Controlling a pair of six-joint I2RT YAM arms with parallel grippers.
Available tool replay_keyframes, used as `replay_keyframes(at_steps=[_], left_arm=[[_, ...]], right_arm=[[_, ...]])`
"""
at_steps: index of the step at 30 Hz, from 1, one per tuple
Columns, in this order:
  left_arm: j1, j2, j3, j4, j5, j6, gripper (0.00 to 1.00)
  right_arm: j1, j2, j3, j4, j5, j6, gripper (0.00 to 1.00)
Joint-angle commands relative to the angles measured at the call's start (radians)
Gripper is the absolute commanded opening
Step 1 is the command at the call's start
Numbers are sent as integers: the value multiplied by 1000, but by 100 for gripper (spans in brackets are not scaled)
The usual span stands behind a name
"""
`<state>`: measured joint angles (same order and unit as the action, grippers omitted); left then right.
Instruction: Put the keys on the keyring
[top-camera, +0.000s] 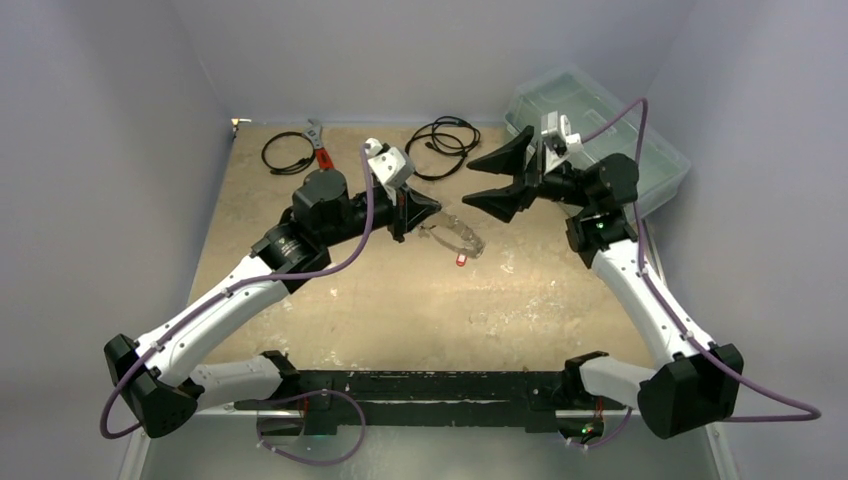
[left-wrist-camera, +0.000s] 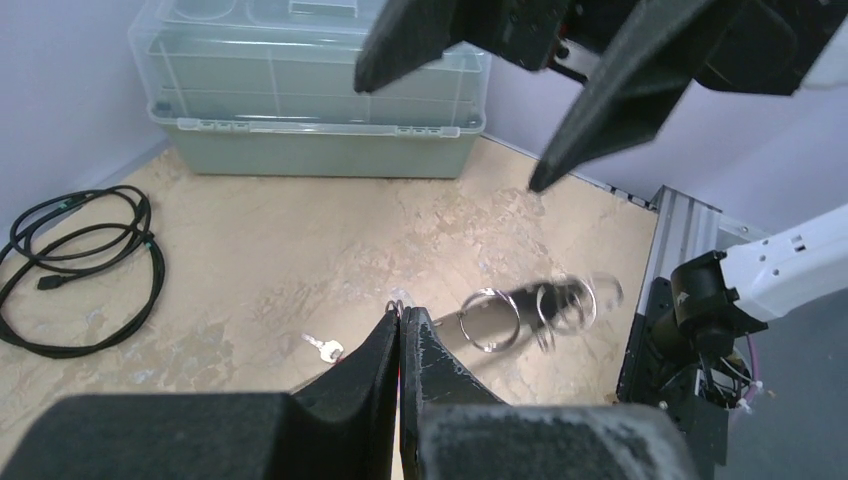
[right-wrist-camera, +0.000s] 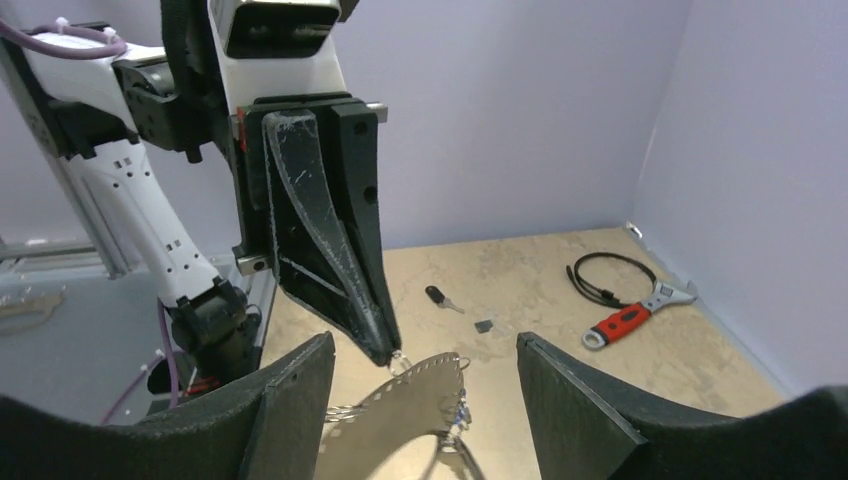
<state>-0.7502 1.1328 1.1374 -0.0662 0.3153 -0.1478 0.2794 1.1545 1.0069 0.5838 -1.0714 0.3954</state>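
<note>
Tan mottled tabletop (top-camera: 400, 300) serves as work surface. Left gripper (left-wrist-camera: 401, 318) is clamped on the thin grey wire keyring (right-wrist-camera: 400, 410), held raised above table centre, likely presented for threading. Right gripper (top-camera: 468, 186) is spread, empty, facing the loop. Small dark-headed key (right-wrist-camera: 440, 297) lies on the table, unthreaded.

there were two arms (top-camera: 240, 300), two black cables (top-camera: 288, 155), one red-handled wrench (top-camera: 318, 140), one clear bin (top-camera: 600, 130) and one dark key (right-wrist-camera: 438, 296).
</note>
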Motion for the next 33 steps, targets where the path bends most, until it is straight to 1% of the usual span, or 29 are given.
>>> replay_keyframes(at_steps=[1, 4, 5, 6, 7, 8, 9, 11, 12, 13, 15, 20, 24, 26, 29, 31, 33], left_arm=[[6, -39, 67, -1, 65, 57, 0], [8, -43, 69, 1, 60, 54, 0], [8, -45, 68, 5, 58, 46, 0], [9, -46, 67, 8, 58, 42, 0], [8, -46, 65, 14, 57, 36, 0], [8, -48, 61, 23, 56, 28, 0], [9, -50, 57, 31, 56, 22, 0], [9, -51, 51, 48, 60, 10, 0], [8, -53, 47, 50, 66, 4, 0], [9, -53, 44, 68, 72, -2, 0], [8, -51, 40, 94, 82, -10, 0], [9, -50, 39, 104, 92, -15, 0], [9, -49, 36, 114, 89, -25, 0], [9, -47, 35, 122, 84, -32, 0], [9, -47, 33, 139, 92, -47, 0], [8, -50, 31, 148, 104, -55, 0], [9, -51, 30, 151, 106, -59, 0]], right_arm=[[-50, 60, 117, 67, -180, 36, 70], [-57, 108, 114, 153, -248, 121, 63], [-57, 117, 93, 222, -263, 170, 61], [-57, 122, 61, 318, -268, 259, 60], [-57, 131, 30, 463, -266, 357, 60], [-56, 146, 4, 658, -278, 470, 60], [-55, 174, -13, 813, -286, 598, 60], [-55, 240, -22, 1181, -292, 890, 58], [-53, 273, -9, 1268, -305, 996, 57], [-49, 298, 12, 1273, -300, 1039, 54], [-37, 322, 13, 1272, -294, 1050, 51], [-30, 325, 5, 1272, -270, 1033, 52], [2, 315, 3, 1272, -238, 1008, 52], [9, 294, -19, 1272, -211, 984, 53], [10, 262, -48, 1253, -172, 930, 58], [10, 235, -66, 1203, -144, 871, 59], [12, 203, -82, 1116, -128, 783, 58]])
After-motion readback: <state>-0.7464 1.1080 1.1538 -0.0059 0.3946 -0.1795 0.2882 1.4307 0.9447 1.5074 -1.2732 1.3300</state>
